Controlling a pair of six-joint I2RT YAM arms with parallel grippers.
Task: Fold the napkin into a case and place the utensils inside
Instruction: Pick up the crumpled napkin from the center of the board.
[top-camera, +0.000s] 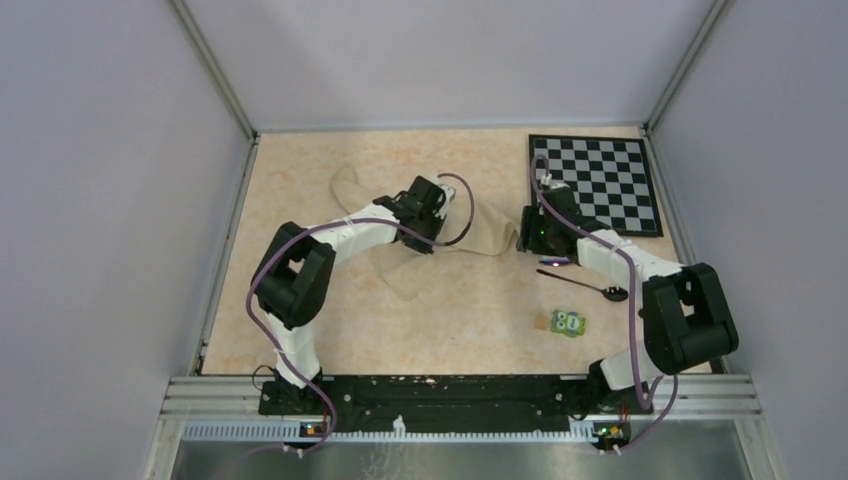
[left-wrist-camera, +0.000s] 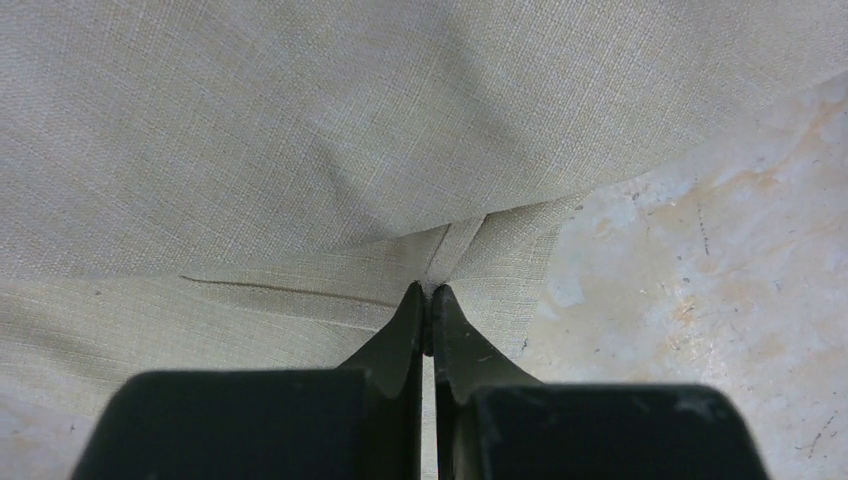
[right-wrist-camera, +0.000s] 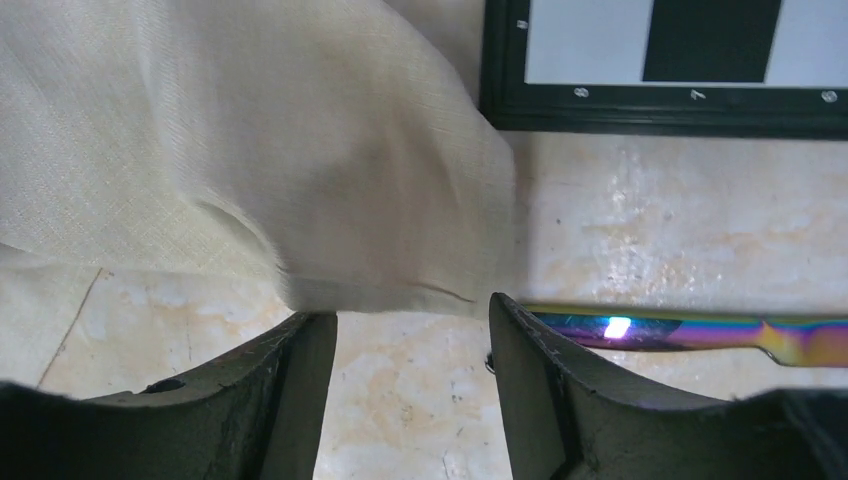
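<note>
1. Centre: left fingers (left-wrist-camera: 427, 300), pinched fully shut on a raised crease of the napkin (top-camera: 487, 230).
2. Centre: napkin lying rumpled on the speckled counter (top-camera: 470, 320), long axis left to right, not yet folded into a case.
3. Right of centre: right fingers (right-wrist-camera: 412, 325), spread well apart, holding nothing. Napkin's right edge just ahead of the tips, drooping toward the gap, not gripped.
4. Just beside the right-hand finger: rainbow-tinted utensil (right-wrist-camera: 700, 332), flat, lengthwise left to right. Dark spoon (top-camera: 585, 283) nearer the arm bases.
5. Likely next: closing on that near edge, work for the right arm as the nearer one, keeping off the utensil.
</note>
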